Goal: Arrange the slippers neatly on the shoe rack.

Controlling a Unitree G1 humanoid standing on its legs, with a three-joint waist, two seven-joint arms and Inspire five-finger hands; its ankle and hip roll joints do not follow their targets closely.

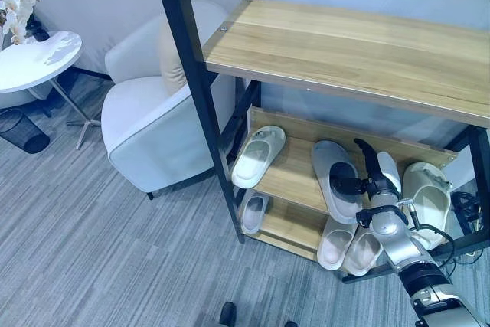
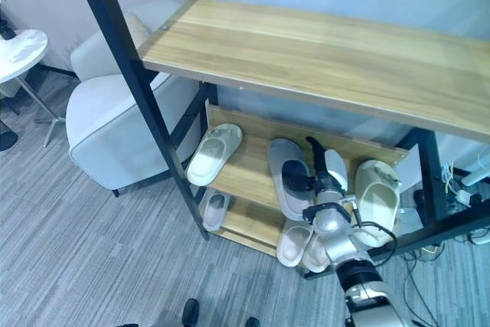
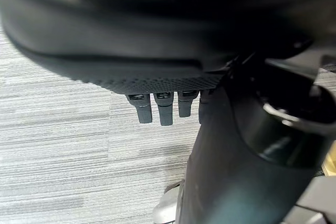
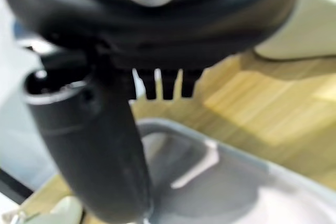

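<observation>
The shoe rack (image 1: 360,55) holds three slippers on its middle shelf (image 1: 295,178) and three below, the right hand (image 1: 373,181) stretched, fingers straight, over a grey slipper (image 1: 333,165).

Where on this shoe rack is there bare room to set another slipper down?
The top shelf is bare. On the middle shelf, wood shows between the left slipper and the grey slipper. Its right end is crowded: right hand, cream slipper.

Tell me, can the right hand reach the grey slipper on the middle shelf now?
Probably yes: the right hand is already on the middle shelf, at the grey slipper, with nothing between them.
</observation>
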